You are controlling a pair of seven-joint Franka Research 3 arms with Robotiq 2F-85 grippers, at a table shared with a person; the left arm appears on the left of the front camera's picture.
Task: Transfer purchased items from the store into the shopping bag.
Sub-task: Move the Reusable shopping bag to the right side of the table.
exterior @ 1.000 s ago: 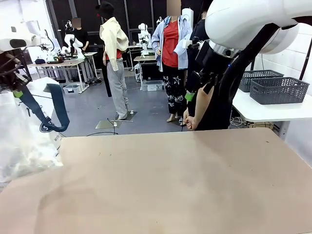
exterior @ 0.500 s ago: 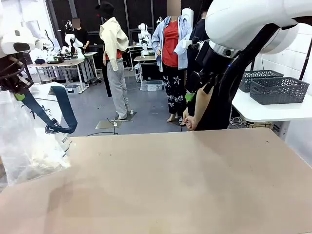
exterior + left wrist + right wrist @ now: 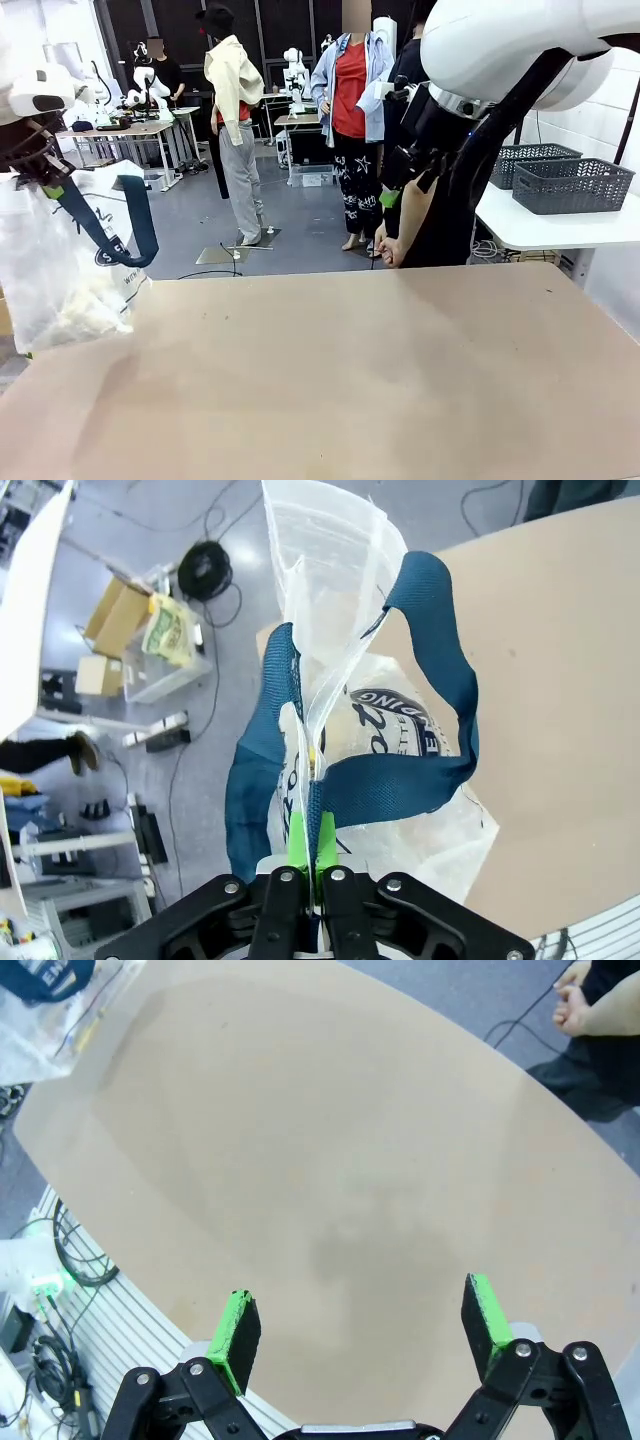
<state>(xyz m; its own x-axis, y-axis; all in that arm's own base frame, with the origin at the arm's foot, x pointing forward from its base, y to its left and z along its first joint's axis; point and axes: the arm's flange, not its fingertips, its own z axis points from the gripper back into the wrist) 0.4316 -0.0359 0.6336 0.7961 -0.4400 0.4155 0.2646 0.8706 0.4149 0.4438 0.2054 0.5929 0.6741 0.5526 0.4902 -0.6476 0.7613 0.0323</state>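
The translucent shopping bag (image 3: pixel 62 262) with navy strap handles hangs at the table's left edge. My left gripper (image 3: pixel 45 183) is shut on its handle and top edge. In the left wrist view the green pads (image 3: pixel 297 837) pinch the plastic and strap, and the shopping bag (image 3: pixel 385 725) dangles below with its oval logo showing. Pale purchased items (image 3: pixel 82 308) lie bunched in the bag's bottom; I cannot make them out singly. My right gripper (image 3: pixel 398 190) is raised over the far side of the table; in the right wrist view that gripper (image 3: pixel 363 1319) is open and empty above the bare tabletop (image 3: pixel 330 1160).
A person's hand (image 3: pixel 385 250) hangs at the far table edge behind my right arm. Dark grey mesh baskets (image 3: pixel 570 183) stand on a white side table at the right. Boxes and cables (image 3: pixel 150 630) lie on the floor beyond the table's left edge.
My left gripper has carried the bag a little to the right and toward the table. The right arm has not moved.
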